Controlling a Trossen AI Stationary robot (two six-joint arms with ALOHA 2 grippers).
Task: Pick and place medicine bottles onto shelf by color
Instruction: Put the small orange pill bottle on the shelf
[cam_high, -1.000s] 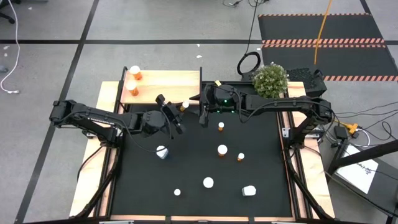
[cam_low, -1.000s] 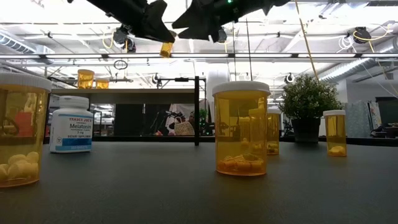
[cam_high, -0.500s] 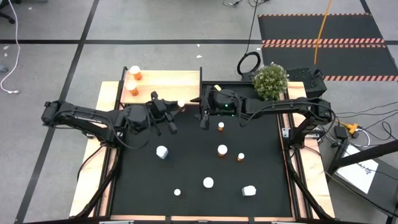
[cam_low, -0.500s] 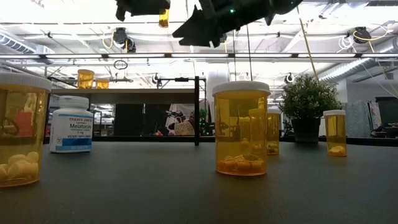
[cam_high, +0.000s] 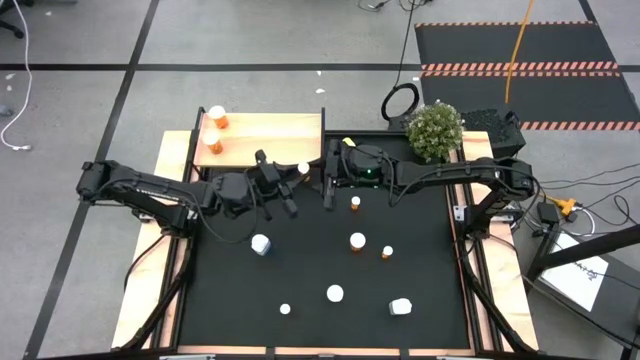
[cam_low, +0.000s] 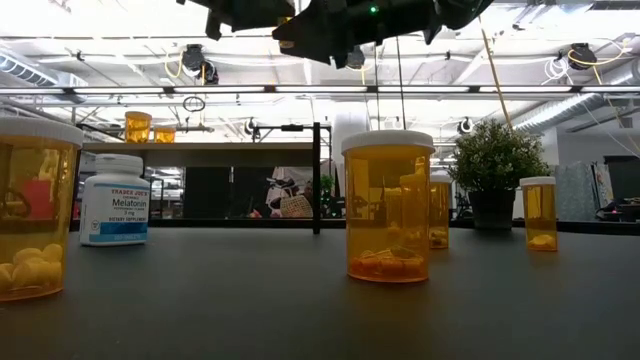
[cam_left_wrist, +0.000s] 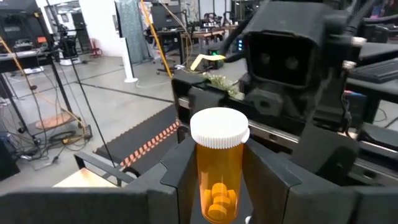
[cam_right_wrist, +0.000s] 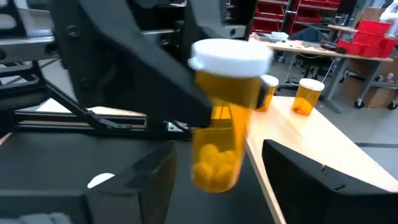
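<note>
High view: left gripper (cam_high: 296, 176) pinching orange bottle (cam_high: 302, 169) beside shelf (cam_high: 270, 135). Right gripper (cam_high: 327, 186) facing it, fingers spread.

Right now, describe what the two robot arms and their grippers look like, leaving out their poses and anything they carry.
Both arms are dark, nearly black, jointed segments with black cables along them. The left gripper has two flat, angular black fingers. The right gripper has matching blocky black fingers, and a small green light glows on its wrist housing. No markings are readable.

Black mat (cam_high: 300, 270): scattered bottles (cam_high: 357, 241). Shelf (cam_high: 270, 140): two orange bottles (cam_high: 216, 118).
</note>
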